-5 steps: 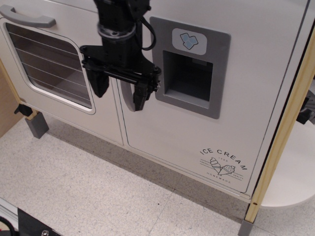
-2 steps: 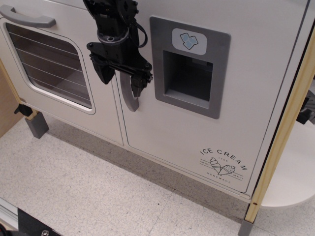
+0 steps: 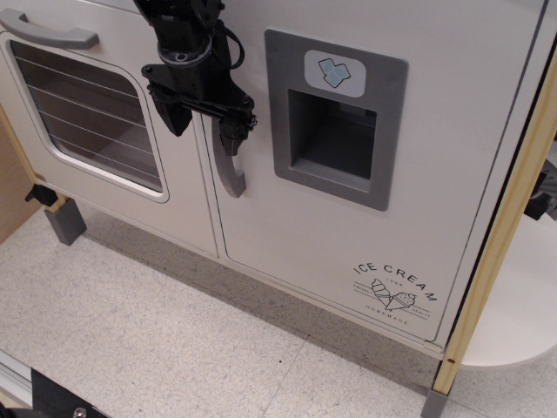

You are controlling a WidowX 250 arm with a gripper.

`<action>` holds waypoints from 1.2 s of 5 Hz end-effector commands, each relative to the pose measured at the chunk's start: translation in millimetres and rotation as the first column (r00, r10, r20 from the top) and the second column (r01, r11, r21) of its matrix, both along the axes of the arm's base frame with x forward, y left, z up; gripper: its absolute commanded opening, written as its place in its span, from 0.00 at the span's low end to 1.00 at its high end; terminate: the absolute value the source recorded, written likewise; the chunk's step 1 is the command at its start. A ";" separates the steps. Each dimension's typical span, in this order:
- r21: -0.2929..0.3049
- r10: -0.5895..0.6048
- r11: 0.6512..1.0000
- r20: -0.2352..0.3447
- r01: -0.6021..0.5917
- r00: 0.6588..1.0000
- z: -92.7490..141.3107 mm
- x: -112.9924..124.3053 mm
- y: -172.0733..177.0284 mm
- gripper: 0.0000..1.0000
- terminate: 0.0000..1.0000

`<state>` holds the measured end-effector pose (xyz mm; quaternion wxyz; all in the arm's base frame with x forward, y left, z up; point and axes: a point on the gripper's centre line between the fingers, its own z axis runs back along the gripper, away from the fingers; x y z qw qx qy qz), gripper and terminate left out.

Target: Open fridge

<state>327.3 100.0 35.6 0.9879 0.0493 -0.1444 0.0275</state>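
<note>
You see only part of the fridge (image 3: 348,235): its top runs off the frame, and the upper stretch of its handle (image 3: 231,174) is hidden behind the gripper (image 3: 202,127), so only the curved lower end shows below the fingers. The arm (image 3: 178,22) itself is cut off at the top edge, leaving just the black wrist and the gripper in view. The fridge door sits shut, flush with its frame, filling the middle and right of the picture, with the dispenser panel (image 3: 335,117) just right of the handle and the ice-cream print (image 3: 396,289) low on the door, well below the panel. Left of the handle you have the oven door (image 3: 87,117) with its window, its own handle (image 3: 48,32) partly cut by the left edge. The arm comes down from above, tilted, with the gripper spread fairly wide: one finger (image 3: 171,113) hangs left of the handle over the seam by the oven door, the other (image 3: 232,135) lies right on or over the handle. You cannot tell whether that finger touches it. The floor (image 3: 174,340) lies below the fridge.
</note>
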 end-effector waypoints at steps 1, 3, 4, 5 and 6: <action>0.016 -0.010 1.000 0.060 0.009 0.998 9.8 13.3 3.3 1.00 0.00; 0.005 0.003 1.000 0.067 -0.003 0.998 5.1 15.8 1.4 0.00 0.00; 0.010 -0.021 1.000 0.065 0.021 0.998 6.2 7.7 -3.1 0.00 0.00; 0.007 -0.072 0.997 0.056 0.072 0.996 10.0 -16.3 -12.7 0.00 0.00; 0.005 -0.110 0.994 0.048 0.110 0.993 11.6 -36.0 -18.5 0.00 0.00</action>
